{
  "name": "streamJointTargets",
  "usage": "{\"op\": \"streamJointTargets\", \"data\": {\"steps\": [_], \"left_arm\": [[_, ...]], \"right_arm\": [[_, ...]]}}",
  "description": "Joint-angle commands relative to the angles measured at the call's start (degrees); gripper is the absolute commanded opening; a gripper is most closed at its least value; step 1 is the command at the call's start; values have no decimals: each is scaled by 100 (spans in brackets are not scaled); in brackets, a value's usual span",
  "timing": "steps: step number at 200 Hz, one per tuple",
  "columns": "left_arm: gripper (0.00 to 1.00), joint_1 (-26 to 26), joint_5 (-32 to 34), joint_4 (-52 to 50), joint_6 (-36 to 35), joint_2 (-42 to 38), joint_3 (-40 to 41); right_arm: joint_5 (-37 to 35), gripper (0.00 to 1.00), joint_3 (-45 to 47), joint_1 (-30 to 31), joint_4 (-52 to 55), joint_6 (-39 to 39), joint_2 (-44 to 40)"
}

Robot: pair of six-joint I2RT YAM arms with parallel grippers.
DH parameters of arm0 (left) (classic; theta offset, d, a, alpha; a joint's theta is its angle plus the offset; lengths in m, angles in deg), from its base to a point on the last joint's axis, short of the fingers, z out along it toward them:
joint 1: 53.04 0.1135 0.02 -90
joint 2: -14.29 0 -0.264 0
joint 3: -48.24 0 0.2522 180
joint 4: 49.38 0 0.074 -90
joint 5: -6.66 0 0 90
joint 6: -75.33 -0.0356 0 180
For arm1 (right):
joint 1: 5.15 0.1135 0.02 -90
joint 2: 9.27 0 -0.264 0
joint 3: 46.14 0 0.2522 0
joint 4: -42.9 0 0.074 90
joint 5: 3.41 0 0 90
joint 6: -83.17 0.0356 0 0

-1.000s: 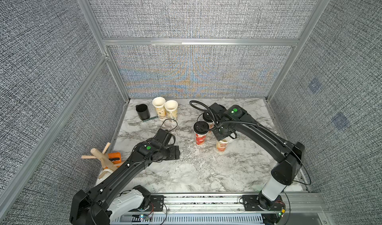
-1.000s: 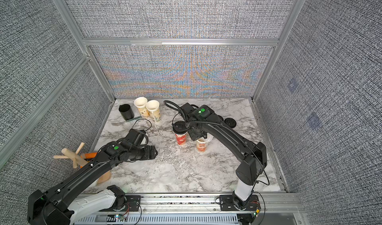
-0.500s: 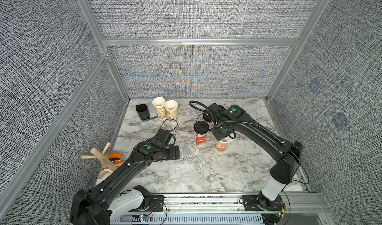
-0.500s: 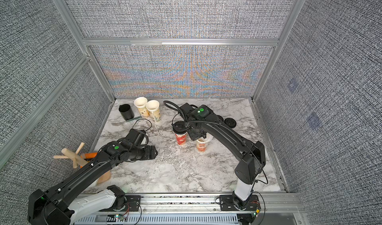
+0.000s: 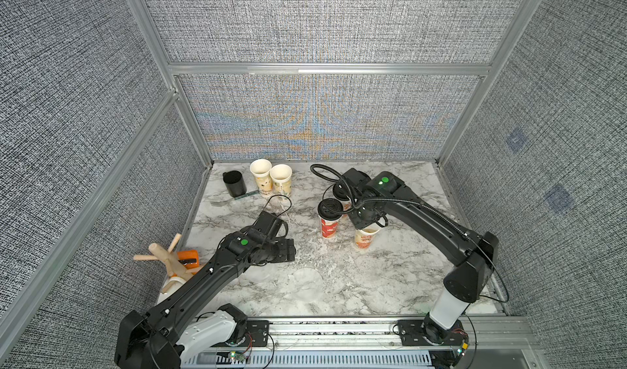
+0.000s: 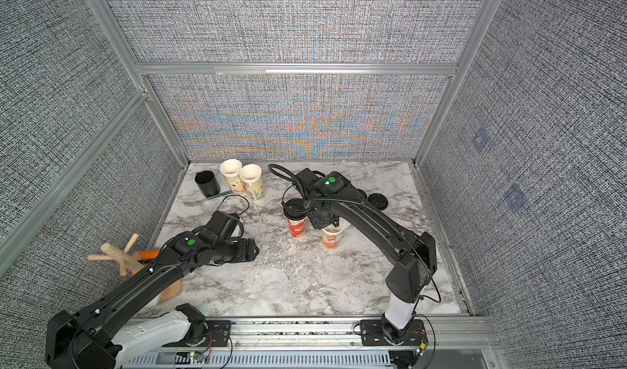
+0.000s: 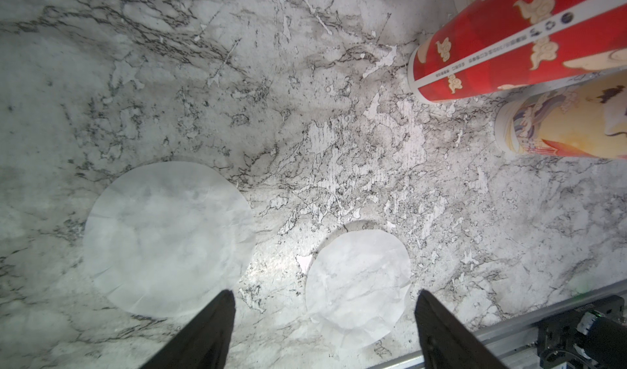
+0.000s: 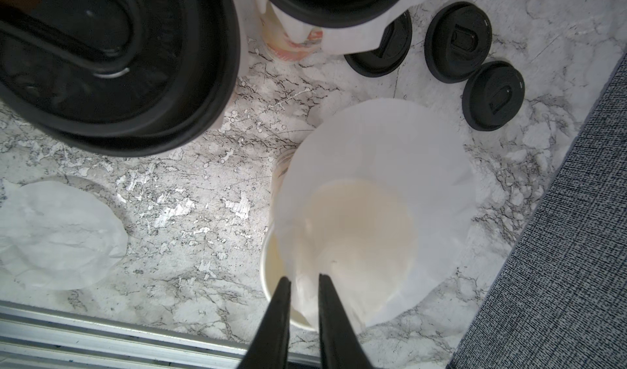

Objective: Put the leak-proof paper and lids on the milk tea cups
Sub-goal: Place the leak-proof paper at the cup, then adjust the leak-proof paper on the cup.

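Observation:
My right gripper [image 8: 303,279] hangs just over an orange-print milk tea cup [image 5: 364,240]; its jaws stand a narrow gap apart. A sheet of leak-proof paper [image 8: 380,214] lies skewed over that cup's mouth, its edge in the gap and a crescent of rim [image 8: 268,275] uncovered. Beside it stand a red cup [image 5: 328,221] and another cup [image 8: 291,41], both with black lids. Two bare cups [image 5: 260,174] [image 5: 281,177] stand at the back. My left gripper [image 7: 325,296] is wide open and empty above two loose sheets [image 7: 168,238] [image 7: 356,282] on the marble.
Three loose black lids [image 8: 458,41] [image 8: 493,96] [image 8: 380,55] lie beyond the cups. A black mug [image 5: 234,182] and a fork [image 5: 220,201] sit at the back left. A wooden rack [image 5: 166,258] stands at the left edge. A metal rail [image 5: 339,326] runs along the front.
The right jaws have parted a little from shut, with the sheet now lying on the cup. Neither arm has visibly moved.

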Motion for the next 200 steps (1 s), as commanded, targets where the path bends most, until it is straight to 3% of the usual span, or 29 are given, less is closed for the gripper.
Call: {"op": "streamJointTargets", "data": {"steps": [1,53,75,100,135,157,200], "left_arm": [[85,3,25,-14,-15,-21,-24],[85,7,28,-44,-23,-46,-38],[85,5,-84,-67,-193,-23,-162],[84,-13,-332,-84,-559,37,-540],[83,-165,-246,-298,-966,239,-1259],[83,-282,-99,-404,-1047,420,-1551],[83,-375,72,-418,-1008,522,-1580]], "right_arm": [[4,19,8,38,-5,26,-14],[-54,21,-13,86,-74,231,-216],[-80,33,-43,-51,-228,459,-626],[182,44,598,-644,-920,678,-1434],[1322,45,1953,-1911,-2495,552,-2350],[1567,43,1945,-2458,-2682,272,-2063],[1481,43,1379,-2841,-2589,-190,-985]]}}
